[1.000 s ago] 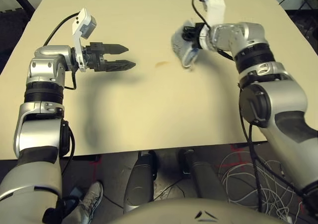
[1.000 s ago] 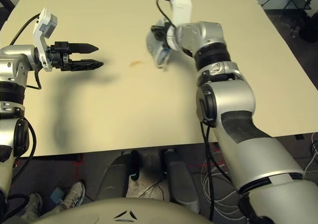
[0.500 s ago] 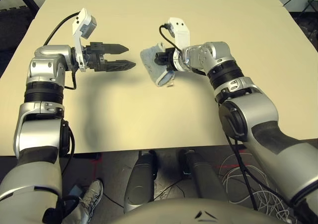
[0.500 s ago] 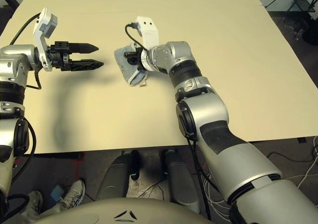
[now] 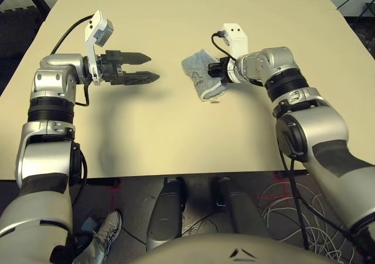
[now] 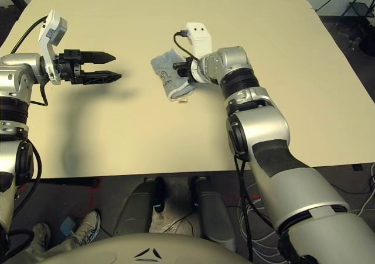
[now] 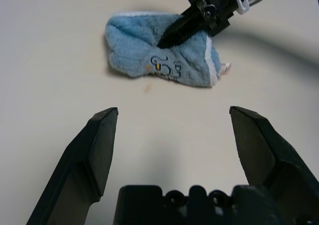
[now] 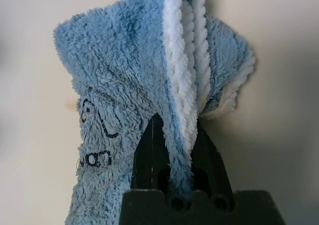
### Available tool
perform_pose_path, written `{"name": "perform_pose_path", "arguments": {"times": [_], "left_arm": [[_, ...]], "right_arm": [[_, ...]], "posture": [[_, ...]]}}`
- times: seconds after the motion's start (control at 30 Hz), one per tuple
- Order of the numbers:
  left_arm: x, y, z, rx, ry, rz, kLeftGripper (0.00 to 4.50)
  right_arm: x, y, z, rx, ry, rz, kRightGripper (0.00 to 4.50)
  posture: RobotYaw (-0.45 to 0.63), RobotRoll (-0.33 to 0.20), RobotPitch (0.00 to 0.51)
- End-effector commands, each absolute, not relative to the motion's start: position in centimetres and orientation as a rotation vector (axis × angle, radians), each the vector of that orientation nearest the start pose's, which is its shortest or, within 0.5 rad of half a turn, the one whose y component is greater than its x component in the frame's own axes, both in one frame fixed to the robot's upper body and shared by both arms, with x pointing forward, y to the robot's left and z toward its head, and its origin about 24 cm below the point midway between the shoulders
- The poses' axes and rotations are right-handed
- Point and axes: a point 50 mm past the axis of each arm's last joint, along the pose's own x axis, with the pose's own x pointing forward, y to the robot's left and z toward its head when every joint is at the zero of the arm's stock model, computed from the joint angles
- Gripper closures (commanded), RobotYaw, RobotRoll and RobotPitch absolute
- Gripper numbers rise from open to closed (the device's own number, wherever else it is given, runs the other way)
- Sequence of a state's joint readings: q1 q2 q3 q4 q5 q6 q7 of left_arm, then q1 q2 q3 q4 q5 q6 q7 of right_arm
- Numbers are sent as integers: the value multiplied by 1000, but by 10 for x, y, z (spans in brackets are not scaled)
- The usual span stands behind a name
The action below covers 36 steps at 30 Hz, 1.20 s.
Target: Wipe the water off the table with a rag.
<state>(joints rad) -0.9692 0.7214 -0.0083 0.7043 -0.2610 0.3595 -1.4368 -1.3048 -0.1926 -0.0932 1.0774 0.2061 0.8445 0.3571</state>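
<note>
Left wrist view | right gripper (image 7: 167, 38) clamped on rag (image 7: 149, 60), pressed flat on table (image 5: 176, 129) | left gripper (image 5: 153, 67) spread open, well apart from rag, holding nothing

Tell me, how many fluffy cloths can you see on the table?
1. The small light blue terry rag with a white edge lies near the middle of the pale cream table, pinched by the right gripper. None other shows.
</note>
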Motion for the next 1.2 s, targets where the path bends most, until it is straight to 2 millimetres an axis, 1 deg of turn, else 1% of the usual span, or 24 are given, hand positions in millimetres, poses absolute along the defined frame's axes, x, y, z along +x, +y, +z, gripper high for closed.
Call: {"name": "perform_pose_path", "arguments": {"times": [0.03, 0.13, 0.17, 0.23, 0.37, 0.4, 0.47, 0.5, 0.6, 0.67, 0.77, 0.87, 0.9, 0.93, 1.03, 1.07, 1.17, 1.2], "left_arm": [[352, 243, 219, 216, 211, -1135, 0], [353, 243, 219, 218, 211, -1136, 0], [353, 243, 219, 219, 210, -1136, 0], [353, 243, 220, 220, 210, -1136, 0], [354, 242, 220, 221, 208, -1136, 0], [354, 242, 221, 221, 208, -1136, 0], [354, 242, 221, 222, 208, -1136, 0], [354, 242, 221, 222, 207, -1136, 0], [353, 242, 221, 221, 207, -1136, 0], [353, 242, 221, 221, 208, -1137, 0], [353, 242, 221, 219, 206, -1137, 0], [353, 242, 221, 218, 207, -1136, 0], [353, 242, 220, 218, 207, -1135, 0], [353, 242, 220, 217, 208, -1135, 0], [353, 241, 218, 212, 207, -1133, 0], [353, 241, 217, 211, 208, -1134, 0], [353, 240, 217, 209, 209, -1137, 0], [353, 240, 217, 208, 208, -1138, 0]], "right_arm": [[410, -128, 170, 92, 653, 331, 4446], [413, -140, 174, 94, 622, 264, 4446], [414, -142, 176, 100, 606, 250, 4446], [417, -140, 185, 120, 561, 251, 4447], [417, -105, 215, 183, 505, 404, 4447], [415, -94, 223, 193, 501, 458, 4447], [411, -77, 234, 213, 495, 537, 4447], [407, -64, 240, 222, 497, 597, 4447], [397, -38, 247, 239, 512, 714, 4448], [391, -27, 244, 242, 532, 758, 4448], [385, -14, 230, 236, 575, 786, 4448], [380, -7, 211, 226, 630, 787, 4449], [380, -6, 206, 225, 643, 786, 4449], [380, -7, 198, 224, 664, 773, 4449], [387, -21, 176, 221, 695, 666, 4449], [392, -31, 171, 213, 684, 605, 4449], [402, -58, 168, 206, 658, 476, 4449], [404, -63, 169, 204, 653, 461, 4449]], "posture": [[40, 0, 199], [37, 0, 198], [37, 0, 198], [37, 0, 197], [36, 0, 197], [36, 0, 197], [36, 0, 197], [38, 0, 199], [37, 0, 202], [40, 0, 201], [42, 0, 202], [43, 0, 204], [43, 0, 204], [41, 0, 206], [41, 0, 206], [42, 0, 208], [39, 0, 208], [36, 0, 209]]}}
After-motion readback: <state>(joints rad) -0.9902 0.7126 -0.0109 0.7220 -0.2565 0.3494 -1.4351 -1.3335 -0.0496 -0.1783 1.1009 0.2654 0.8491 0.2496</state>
